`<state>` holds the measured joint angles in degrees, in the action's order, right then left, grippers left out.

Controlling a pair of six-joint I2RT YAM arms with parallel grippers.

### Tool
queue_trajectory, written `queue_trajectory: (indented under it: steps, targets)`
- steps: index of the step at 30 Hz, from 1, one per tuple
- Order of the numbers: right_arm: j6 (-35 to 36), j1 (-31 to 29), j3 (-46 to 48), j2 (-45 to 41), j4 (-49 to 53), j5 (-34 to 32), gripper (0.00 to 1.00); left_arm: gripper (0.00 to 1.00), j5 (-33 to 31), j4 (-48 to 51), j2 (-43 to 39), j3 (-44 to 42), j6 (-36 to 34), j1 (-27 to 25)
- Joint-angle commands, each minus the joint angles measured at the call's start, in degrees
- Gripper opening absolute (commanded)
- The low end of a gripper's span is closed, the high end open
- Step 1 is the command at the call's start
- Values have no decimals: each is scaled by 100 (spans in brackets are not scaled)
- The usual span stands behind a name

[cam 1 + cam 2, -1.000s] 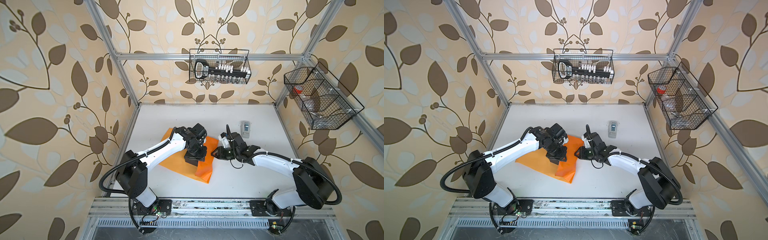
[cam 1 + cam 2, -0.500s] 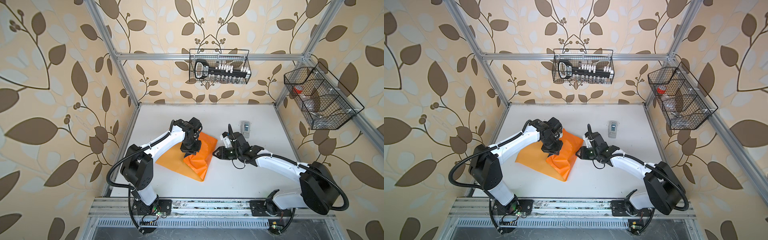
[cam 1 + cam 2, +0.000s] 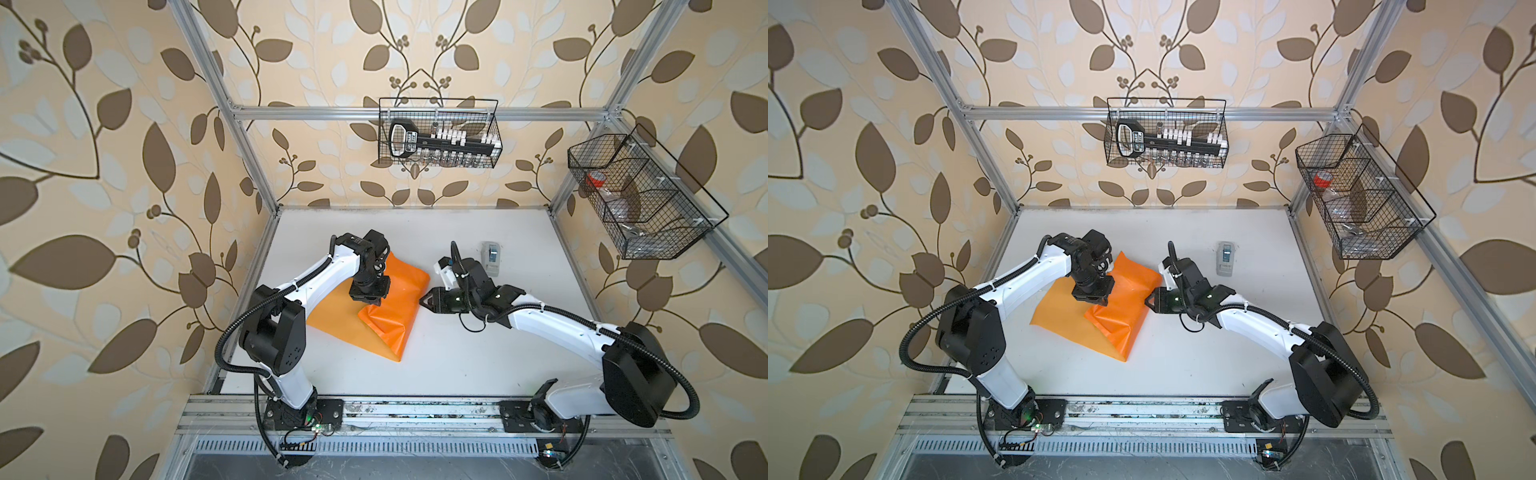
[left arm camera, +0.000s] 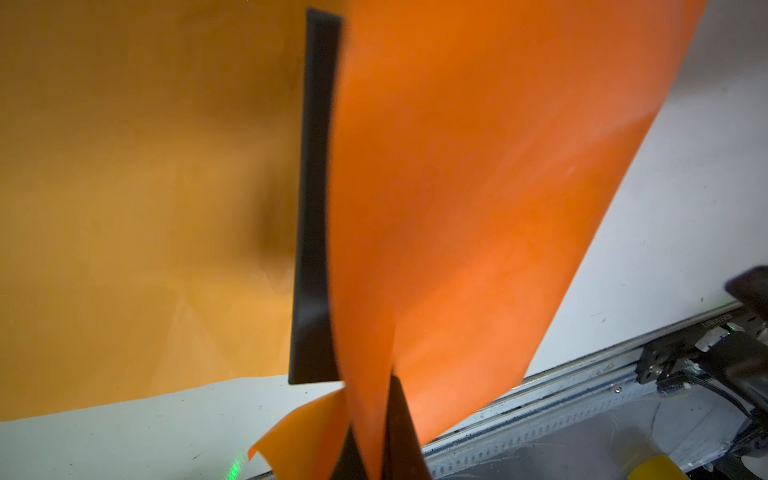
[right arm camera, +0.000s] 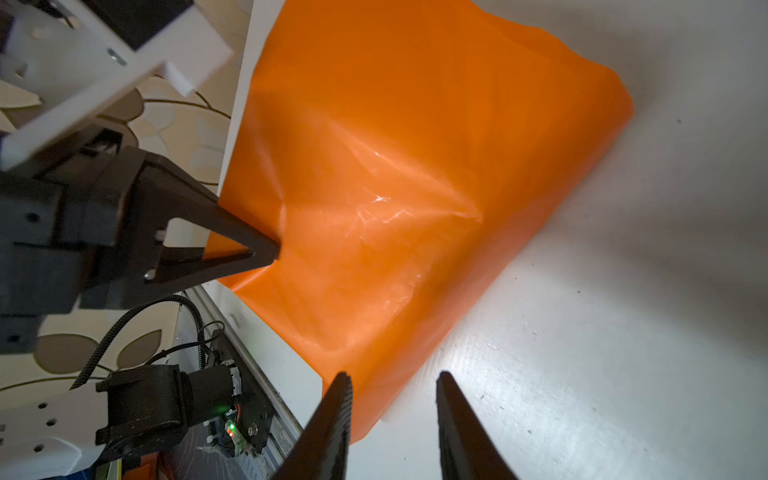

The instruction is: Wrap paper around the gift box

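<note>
Orange paper (image 3: 386, 328): on worktop (image 3: 457, 365), one side folded over.
Left hand (image 3: 370, 301): clamped on the lifted edge.
Box (image 4: 311, 208): under the fold, one dark side showing.
Right hand (image 3: 424, 300): half open, empty, beside the fold.
Step, likely: first flap over; next, press it flat.

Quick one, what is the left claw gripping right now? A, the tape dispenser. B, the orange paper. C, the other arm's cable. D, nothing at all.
B: the right wrist view shows the left claw pinched shut on a raised fold of the paper.
</note>
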<state>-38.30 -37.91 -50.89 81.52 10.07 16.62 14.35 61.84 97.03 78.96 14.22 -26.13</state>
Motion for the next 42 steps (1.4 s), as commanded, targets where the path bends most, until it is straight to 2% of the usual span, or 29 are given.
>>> queue_trajectory:
  steps: [1, 6, 15, 33, 36, 38, 41, 42]
  targets:
    - [88, -100, -325, 236, 117, -134, 35, 0, 146, 190, 9, -109, -193, 153]
    - [87, -326, -757, 666, 108, -177, 34, 0, 237, 161, 72, -187, -270, 265]
    - [-37, -524, -1264, 1426, -147, -186, 23, 0, 303, 156, 162, -183, -398, 468]
    - [-57, -602, -1617, 1989, -216, -168, 21, 0, 260, 169, 157, -403, -472, 837]
    - [-46, -603, -1609, 2060, -183, -211, 21, 20, 136, 126, 165, -451, -357, 914]
    - [-55, -608, -1575, 2111, -189, -234, 20, 42, 69, 96, 158, -425, -250, 1014]
    - [-71, -608, -1495, 2166, -232, -264, 19, 66, 162, -83, 103, -386, -94, 1123]
    - [-103, -612, -1470, 2167, -258, -273, 19, 69, 238, -179, 113, -375, -54, 1128]
